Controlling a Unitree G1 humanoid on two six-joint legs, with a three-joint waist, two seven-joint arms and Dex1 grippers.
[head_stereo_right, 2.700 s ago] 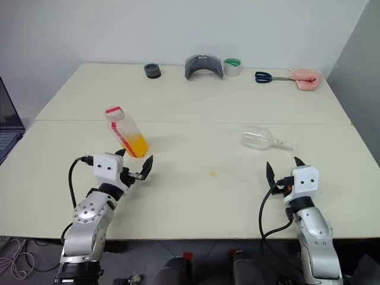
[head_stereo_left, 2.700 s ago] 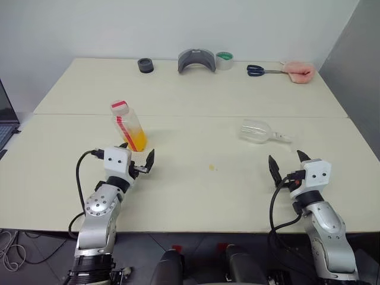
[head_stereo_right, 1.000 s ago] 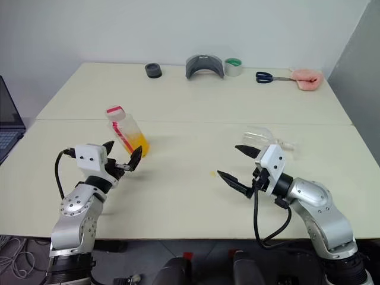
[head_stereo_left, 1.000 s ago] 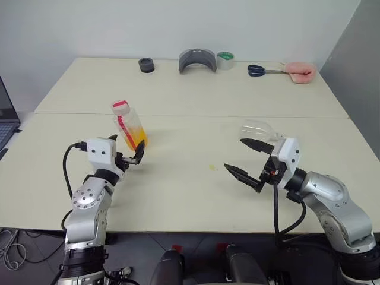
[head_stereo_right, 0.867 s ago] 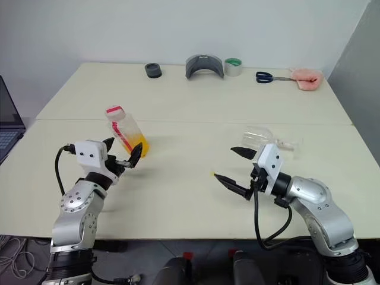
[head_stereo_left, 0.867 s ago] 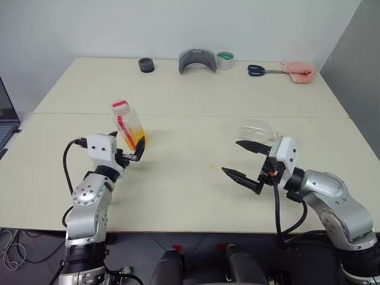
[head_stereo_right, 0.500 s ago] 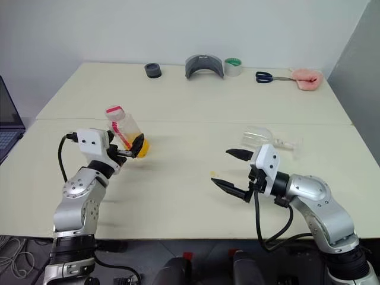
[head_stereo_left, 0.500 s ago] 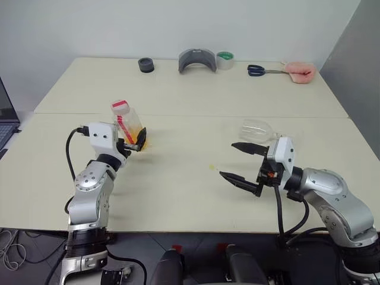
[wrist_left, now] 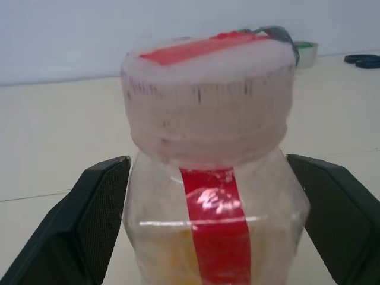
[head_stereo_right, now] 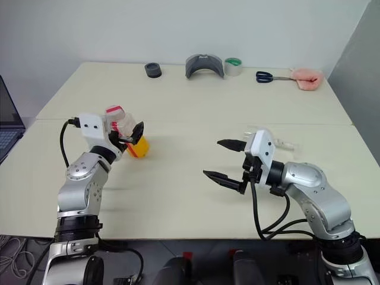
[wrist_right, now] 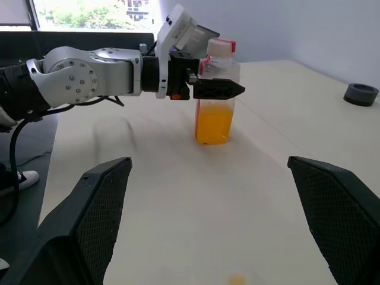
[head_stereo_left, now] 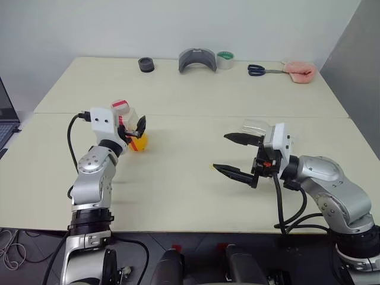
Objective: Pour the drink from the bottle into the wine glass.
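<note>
Bottle (head_stereo_left: 132,126) is standing upright at the middle left of the left eye frame, on the near half of the cream table (head_stereo_left: 178,178), and my left gripper (head_stereo_left: 133,129) is reaching around its upper body with its black fingers spread apart. One finger (wrist_left: 95,225) is flanking each side of the clear squarish body in my left wrist view, with small gaps showing, so I cannot tell whether either pad is touching the plastic. Its red-and-white cap (wrist_left: 208,101) is sitting on top, and the red label stripe is running down the side facing that camera. Drink (wrist_right: 214,123) is filling the lower part of the bottle, bright orange-yellow.

My right gripper (head_stereo_left: 234,155) is hovering over the table at the middle right of the left eye frame, pointing toward the bottle side, with its two fingers standing wide apart and holding nothing. Just behind it, partly hidden by the white wrist block, the wine glass (head_stereo_left: 254,125) is lying on its side on the tabletop, well apart from the bottle.

Along the far edge of the table, at the top of the frame, a black ring (head_stereo_left: 146,65), a grey curved piece (head_stereo_left: 196,60), a roll of tape (head_stereo_left: 224,60), blue-handled scissors (head_stereo_left: 259,70) and a pink cloth (head_stereo_left: 298,71) are lying in a row
</note>
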